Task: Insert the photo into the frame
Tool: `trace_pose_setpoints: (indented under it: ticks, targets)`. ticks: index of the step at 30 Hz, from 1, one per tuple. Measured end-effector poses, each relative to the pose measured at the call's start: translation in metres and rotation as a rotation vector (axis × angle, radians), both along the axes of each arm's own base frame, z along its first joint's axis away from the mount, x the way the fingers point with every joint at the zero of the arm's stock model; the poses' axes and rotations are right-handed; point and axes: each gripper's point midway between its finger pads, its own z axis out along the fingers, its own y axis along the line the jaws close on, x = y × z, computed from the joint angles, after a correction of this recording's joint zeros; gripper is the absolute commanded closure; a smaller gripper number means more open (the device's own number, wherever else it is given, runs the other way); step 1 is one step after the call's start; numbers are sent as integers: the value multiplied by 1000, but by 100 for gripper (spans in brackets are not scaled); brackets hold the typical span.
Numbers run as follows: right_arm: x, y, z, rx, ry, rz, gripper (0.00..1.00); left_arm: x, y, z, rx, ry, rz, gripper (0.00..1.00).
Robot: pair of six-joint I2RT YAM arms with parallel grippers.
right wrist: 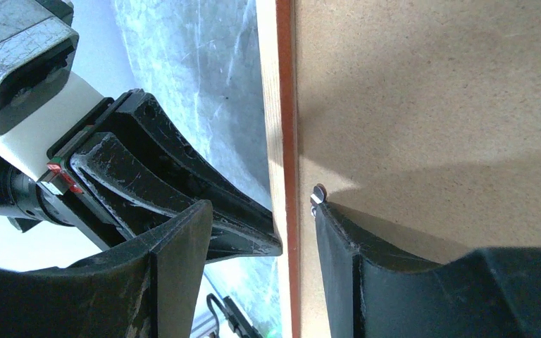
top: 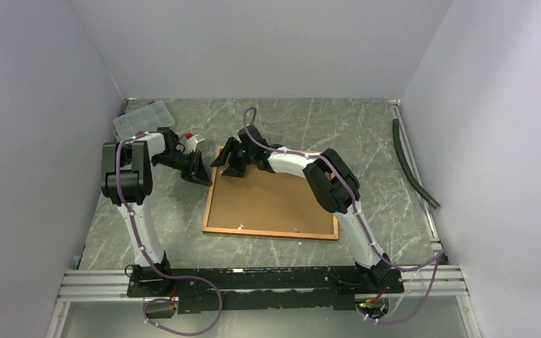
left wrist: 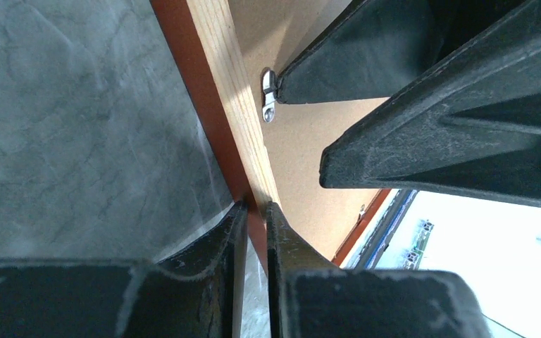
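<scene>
Frame [top: 271,233] lay face-down on grey marbled table [top: 366,134], pale walls [top: 42,105] around; left claw [left wrist: 257,205] pressed against its edge, right claw [right wrist: 262,208] spread wide astride it

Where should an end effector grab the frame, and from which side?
Probably the narrow wooden rail at the far-left corner of the frame, coming in from outside its left edge. It lies back up on the table, and the backing board fills the middle, so only the rim offers a thin lip to pinch. The left end effector appears to press against that rail there.
</scene>
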Motion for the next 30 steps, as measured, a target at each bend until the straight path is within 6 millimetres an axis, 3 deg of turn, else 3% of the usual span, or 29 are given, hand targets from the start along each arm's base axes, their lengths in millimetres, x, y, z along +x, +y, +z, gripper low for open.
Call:
trace_pose_setpoints:
  ticks: [30]
  targets:
    - [6,15,2,36,-39,88,44,0,1,1,-5,3,4,87]
